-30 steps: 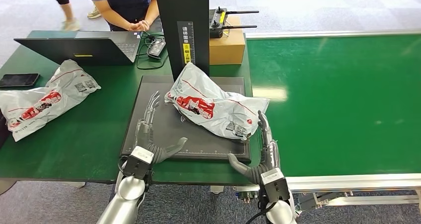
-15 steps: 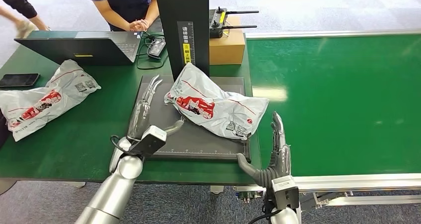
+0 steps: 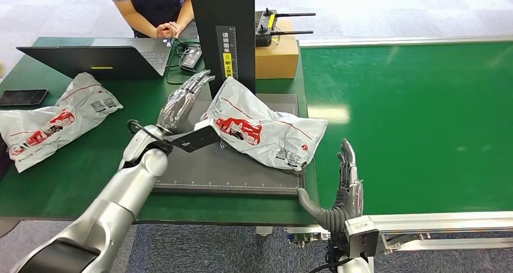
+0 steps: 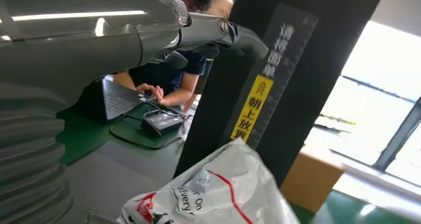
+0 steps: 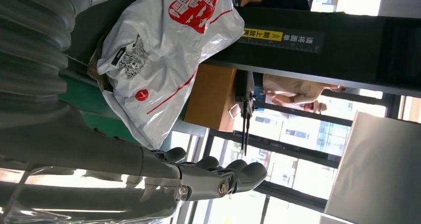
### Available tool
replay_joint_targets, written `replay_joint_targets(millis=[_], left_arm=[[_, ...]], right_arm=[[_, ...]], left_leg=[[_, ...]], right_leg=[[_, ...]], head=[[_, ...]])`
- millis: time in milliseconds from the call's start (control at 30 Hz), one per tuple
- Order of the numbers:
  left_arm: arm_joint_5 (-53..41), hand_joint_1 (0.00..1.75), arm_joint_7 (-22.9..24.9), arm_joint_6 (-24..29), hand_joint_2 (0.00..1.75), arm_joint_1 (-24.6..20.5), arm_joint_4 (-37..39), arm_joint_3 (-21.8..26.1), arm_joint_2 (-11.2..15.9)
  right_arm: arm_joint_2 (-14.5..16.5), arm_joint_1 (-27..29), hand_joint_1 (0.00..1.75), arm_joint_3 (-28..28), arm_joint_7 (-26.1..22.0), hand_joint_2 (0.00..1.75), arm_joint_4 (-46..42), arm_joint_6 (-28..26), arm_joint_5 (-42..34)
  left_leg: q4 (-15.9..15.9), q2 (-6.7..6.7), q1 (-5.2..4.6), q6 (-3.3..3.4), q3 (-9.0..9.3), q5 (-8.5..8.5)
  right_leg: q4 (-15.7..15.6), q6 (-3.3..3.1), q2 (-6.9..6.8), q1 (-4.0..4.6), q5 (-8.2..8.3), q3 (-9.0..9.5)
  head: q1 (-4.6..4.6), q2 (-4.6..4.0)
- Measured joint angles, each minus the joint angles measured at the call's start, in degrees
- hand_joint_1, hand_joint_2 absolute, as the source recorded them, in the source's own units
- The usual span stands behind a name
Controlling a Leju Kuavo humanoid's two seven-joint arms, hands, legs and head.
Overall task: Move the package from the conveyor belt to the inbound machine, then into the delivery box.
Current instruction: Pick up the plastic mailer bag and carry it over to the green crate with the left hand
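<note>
Two white plastic mailer packages: one [image 3: 266, 129] on the black scanner plate [image 3: 236, 170], one [image 3: 51, 118] on the table.
Both hands, left [image 3: 181, 103] and right [image 3: 342, 191], are empty with fingers spread; black post [image 3: 221, 31] stands behind.

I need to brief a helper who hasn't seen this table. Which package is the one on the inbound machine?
Find the tall black post at the back of the green table. At its foot lies a dark grey flat scanning plate, and the crumpled white plastic mailer with red print lies on it. The similar white mailer lies on bare green table, far left.

left hand [image 3: 184, 100] raised, fingers straight and apart, empty; right hand [image 3: 345, 191] upright, fingers spread, holding nothing.
</note>
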Motion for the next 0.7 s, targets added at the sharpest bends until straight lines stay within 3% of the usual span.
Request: replay_joint_targets(millis=[233,500,700], left_arm=[[-6.2,0.00,8.7,-6.3,1.75,-6.9,8.0,-4.9,-1.4],[-9.8,0.00,11.8,-11.9,1.75,-9.1,13.0,-8.7,-2.7],[-10.3,0.00,12.3,-12.4,1.75,-9.1,14.7,-10.1,-3.3]], right_arm=[[0.0,1.2,0.00,-0.8,0.0,1.75,-0.1,2.3,0.8],[0.0,1.1,0.00,-1.3,0.0,1.75,0.0,3.1,0.8],[0.0,1.2,0.00,-1.3,0.0,1.75,0.0,3.1,0.7]], left_leg=[[0.0,0.07,0.00,0.00,-0.01,0.00],[0.0,0.06,0.00,0.00,-0.01,0.00],[0.0,0.06,0.00,0.00,-0.01,0.00]], right_leg=[[0.0,-0.01,0.08,-0.01,0.02,-0.01],[0.0,-0.01,0.06,0.00,0.02,-0.01],[0.0,-0.01,0.07,0.00,0.02,-0.01]], head=[[0.01,0.00],[0.01,0.00],[0.02,0.00]])
